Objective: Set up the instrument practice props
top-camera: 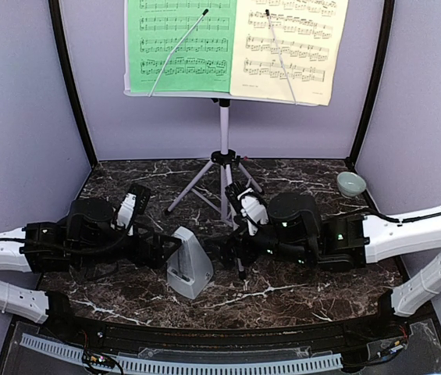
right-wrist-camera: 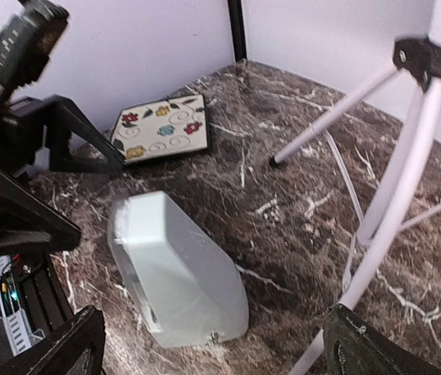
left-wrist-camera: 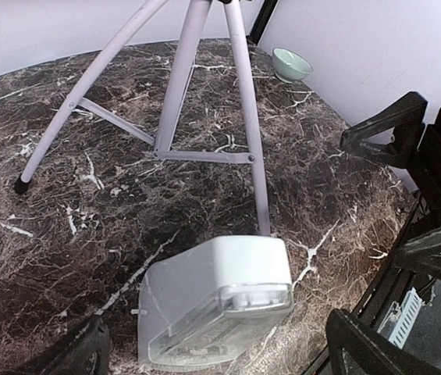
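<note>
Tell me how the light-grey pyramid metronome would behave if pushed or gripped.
The light-grey pyramid metronome probably resists tipping: its base is wider than its top. Its smooth, tapered sides may slip from a pinch. It looks rigid.

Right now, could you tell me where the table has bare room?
Bare marble lies between the music stand legs and the bowl, and along the near edge right of the metronome. The left gripper and right gripper crowd the middle.

Pale-green bowl back right; floral tile flat.
</note>
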You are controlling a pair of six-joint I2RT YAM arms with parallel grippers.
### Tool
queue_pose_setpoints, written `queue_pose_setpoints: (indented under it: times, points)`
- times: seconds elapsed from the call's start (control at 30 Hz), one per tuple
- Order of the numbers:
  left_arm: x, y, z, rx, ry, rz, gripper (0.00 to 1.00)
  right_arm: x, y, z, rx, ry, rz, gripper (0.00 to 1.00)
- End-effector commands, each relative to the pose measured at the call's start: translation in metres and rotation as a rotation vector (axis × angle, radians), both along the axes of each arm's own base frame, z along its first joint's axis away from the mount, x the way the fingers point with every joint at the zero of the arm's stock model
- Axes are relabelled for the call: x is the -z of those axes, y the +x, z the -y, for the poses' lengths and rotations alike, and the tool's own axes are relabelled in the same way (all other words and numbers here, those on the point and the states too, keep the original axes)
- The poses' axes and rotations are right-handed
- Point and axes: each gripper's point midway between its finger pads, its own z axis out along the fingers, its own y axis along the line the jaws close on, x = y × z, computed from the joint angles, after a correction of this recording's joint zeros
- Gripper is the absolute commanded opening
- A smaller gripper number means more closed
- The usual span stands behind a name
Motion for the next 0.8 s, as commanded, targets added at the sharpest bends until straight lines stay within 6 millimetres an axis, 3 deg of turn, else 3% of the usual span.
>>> queue_pose_setpoints:
  times: [0.0,0.17,0.33,0.43,0.6,0.77]
  points:
    - [-0.007,0.005,0.016,-0.019,-0.005,0.015,0.99,0.006,0.003,0.02,0.065,0.072,-0.062,0.97]
    - [0.014,0.011,0.028,-0.037,0.024,-0.007,0.99,0.022,0.004,0.03,0.088,0.056,-0.082,0.96]
    - [0.03,0.02,0.039,-0.06,0.073,-0.023,0.96,0.039,0.001,0.026,0.072,0.029,-0.109,0.94]
    - [0.035,0.023,0.045,-0.071,0.079,-0.029,0.91,0.043,0.0,0.024,0.062,0.032,-0.114,0.91]
    - [0.047,0.03,0.038,-0.141,0.116,-0.05,0.79,0.045,-0.001,0.022,0.057,0.034,-0.123,0.89]
    - [0.042,0.034,0.033,-0.19,0.092,-0.047,0.63,0.051,0.001,0.024,0.073,0.022,-0.128,0.86]
